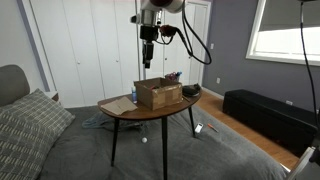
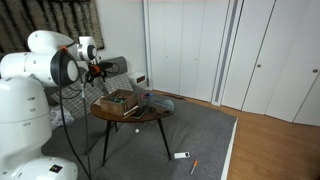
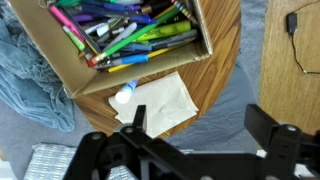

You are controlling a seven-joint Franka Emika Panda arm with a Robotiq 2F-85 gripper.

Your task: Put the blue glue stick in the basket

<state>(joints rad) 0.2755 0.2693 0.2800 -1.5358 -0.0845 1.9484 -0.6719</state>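
Approach step, by the look of it: nothing grasped yet. Holding the gripper (image 1: 147,60) high above the table (image 1: 186,100), over the left part of the basket (image 1: 158,94) as framed in an exterior view. Showing, in the wrist view, 2 dark fingers (image 3: 132,122) spread wide at the bottom of the frame, with nothing between them.

Finding the blue glue stick (image 3: 123,96) standing upright on the wood, just beside the basket's outer wall and at the corner of a tan sheet (image 3: 165,102). Cannot tell contact between stick and wall, or between stick and sheet. Just big enough to pick out in one exterior view. Placing it left of the basket, going by the sheet's place there. Crowded inside the basket with pens and markers (image 3: 130,30); no glue stick among them, as far as can be told. Beyond the table edge, a blue cloth (image 3: 30,80).

Next, probably: come straight down and a little toward the stick, turn the wrist to straddle its short width with the jaws, and close only once low enough. Leave room on the wall side for 1 finger, with a tight-looking gap there; failing that, nudge the stick clear first. Expect tipping from a smooth round body, so close squarely. Then lift above the wall, shift right over the basket and let go.
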